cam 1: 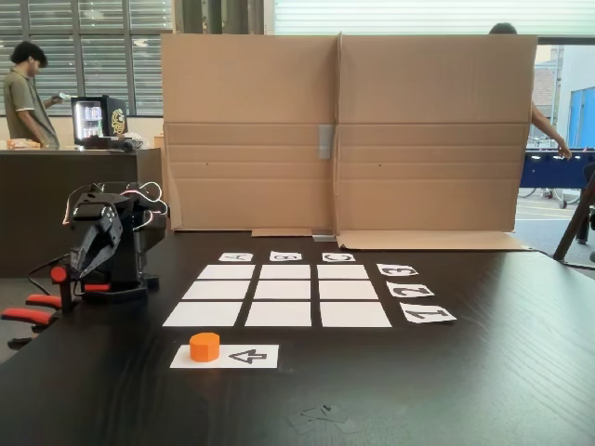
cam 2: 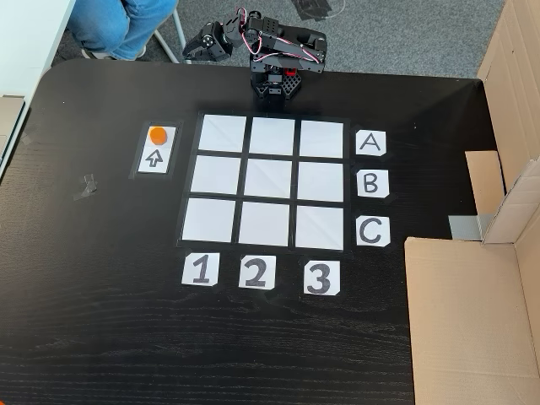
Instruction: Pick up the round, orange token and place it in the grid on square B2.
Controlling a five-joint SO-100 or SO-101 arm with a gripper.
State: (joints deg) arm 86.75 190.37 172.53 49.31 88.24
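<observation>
The orange token (cam 1: 204, 347) (cam 2: 158, 135) stands on a white strip with a black arrow (cam 1: 246, 356), beside the grid (cam 1: 226, 272) (cam 2: 222, 133) on the black table. Square B2 (cam 1: 284, 290) (cam 2: 269, 180), the centre cell, is bare white paper. The black arm (cam 2: 278, 46) is folded up at the table's edge behind the A row. In a fixed view my gripper (cam 1: 82, 263) points out sideways next to the arm's base, well away from the token. Its jaws look shut with nothing between them.
Cardboard walls (cam 1: 339, 130) (cam 2: 472, 321) close off one side of the table. Red-orange clamp handles (cam 1: 28, 311) stick out by the arm's base. Labels A B C (cam 2: 371, 183) and 1 2 3 (cam 2: 256, 272) edge the grid. A person's legs (cam 2: 118, 25) sit near the arm.
</observation>
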